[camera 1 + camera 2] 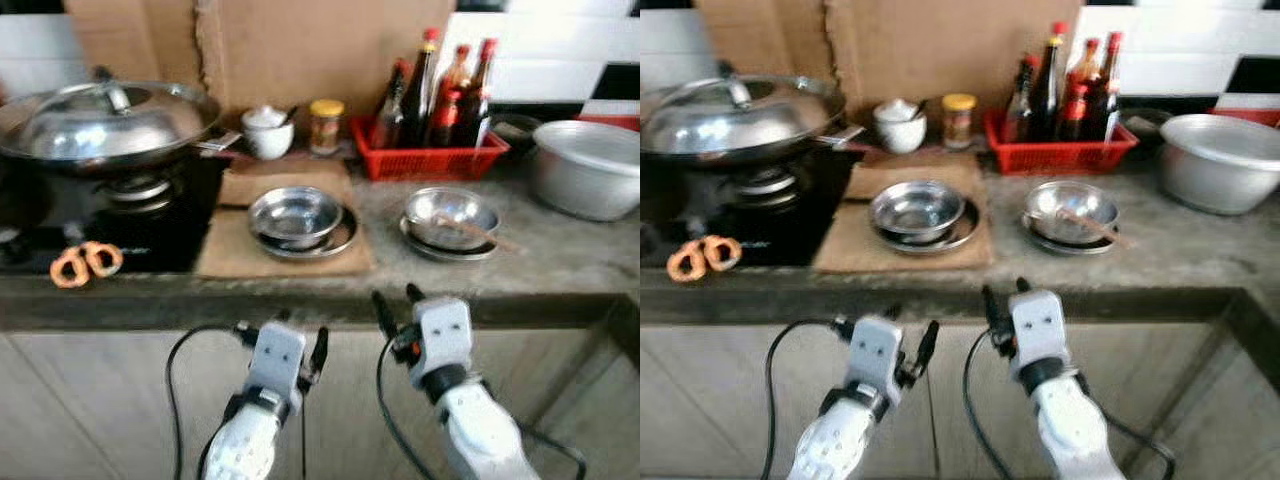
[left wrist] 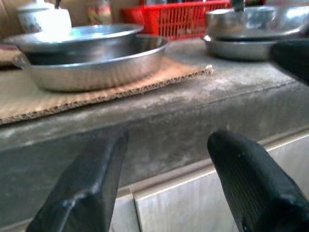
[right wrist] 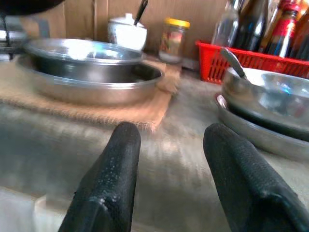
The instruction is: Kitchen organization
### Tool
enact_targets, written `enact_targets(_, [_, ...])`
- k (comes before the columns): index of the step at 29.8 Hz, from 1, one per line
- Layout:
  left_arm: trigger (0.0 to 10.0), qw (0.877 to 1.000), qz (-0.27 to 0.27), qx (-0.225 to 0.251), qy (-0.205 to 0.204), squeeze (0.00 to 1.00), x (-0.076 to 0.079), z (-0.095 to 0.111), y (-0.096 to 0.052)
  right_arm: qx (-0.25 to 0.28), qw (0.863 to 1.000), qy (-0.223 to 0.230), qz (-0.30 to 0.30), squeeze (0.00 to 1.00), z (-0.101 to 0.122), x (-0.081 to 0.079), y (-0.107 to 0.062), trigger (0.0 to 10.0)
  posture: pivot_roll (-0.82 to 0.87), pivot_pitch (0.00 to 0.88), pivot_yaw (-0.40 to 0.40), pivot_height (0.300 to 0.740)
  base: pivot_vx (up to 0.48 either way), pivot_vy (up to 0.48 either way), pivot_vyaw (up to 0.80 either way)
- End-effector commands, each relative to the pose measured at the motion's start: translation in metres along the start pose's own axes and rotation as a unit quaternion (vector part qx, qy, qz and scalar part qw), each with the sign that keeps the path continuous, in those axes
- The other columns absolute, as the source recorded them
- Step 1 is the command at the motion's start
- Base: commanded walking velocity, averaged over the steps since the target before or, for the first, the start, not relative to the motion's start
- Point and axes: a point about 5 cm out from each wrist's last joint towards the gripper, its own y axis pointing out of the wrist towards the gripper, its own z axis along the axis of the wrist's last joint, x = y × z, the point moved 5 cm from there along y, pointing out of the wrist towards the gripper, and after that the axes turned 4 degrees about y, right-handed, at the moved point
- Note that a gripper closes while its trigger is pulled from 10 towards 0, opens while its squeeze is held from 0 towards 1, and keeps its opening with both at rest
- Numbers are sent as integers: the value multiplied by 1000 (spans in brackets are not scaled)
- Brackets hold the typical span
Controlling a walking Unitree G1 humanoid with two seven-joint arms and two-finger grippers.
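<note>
Both grippers hovered just before the counter's (image 1: 560,275) front edge, empty. Left gripper (image 1: 283,336) fingers spread apart; right gripper (image 1: 398,301) likewise parted. Steel bowl on plate (image 1: 297,217) sat on the cardboard mat (image 1: 235,255); second bowl with spoon (image 1: 452,216) beside it, before the red bottle basket (image 1: 432,160).

You will find no text you can read here. The bottles (image 1: 437,95) in the red basket (image 1: 430,160) carry labels, but the print is too small and blurred to make out. The yellow-lidded jar (image 3: 173,39) has a coloured label whose wording you cannot tell either. The cardboard (image 1: 300,50) behind them shows no legible marking.
</note>
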Motion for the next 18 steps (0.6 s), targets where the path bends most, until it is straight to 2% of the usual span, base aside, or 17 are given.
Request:
enact_targets(1, [10000, 1000, 18, -6, 12, 0, -13, -3, -3, 21, 999, 22, 16, 0, 11, -9, 7, 10000, 111, 0, -39, 740, 356, 0, 0])
enact_targets(3, [10000, 1000, 21, -9, 11, 0, -14, -4, -3, 27, 999, 27, 15, 0, 15, -6, 9, 10000, 111, 0, -39, 740, 317, 0, 0])
enact_targets(7, [10000, 1000, 23, -12, 8, 0, -15, -5, -3, 43, 999, 26, 14, 0, 25, -1, 12, 10000, 110, 0, -37, 740, 0, 0, 0])
enact_targets(9, [10000, 1000, 21, -12, 9, 0, -14, -5, -2, 63, 997, 35, 31, 0, 37, 2, 16, 10000, 109, 0, -37, 740, 0, 0, 0])
enact_targets(11, [10000, 1000, 21, -13, 10, 0, -14, -5, -2, 81, 995, 31, 53, 0, 52, 7, 24, 10000, 108, 0, -35, 740, 0, 0, 0])
enact_targets(17, [10000, 1000, 20, -12, 8, 0, -14, -3, -2, 86, 992, 15, 86, 0, 72, 12, 45, 10000, 106, 0, -40, 740, 0, 0, 0])
enact_targets(18, [10000, 1000, 19, -12, 8, 0, -13, -3, -2, 85, 991, 10, 101, 365, 77, 10, 52, 10000, 107, 0, -38, 740, 0, 0, 0])
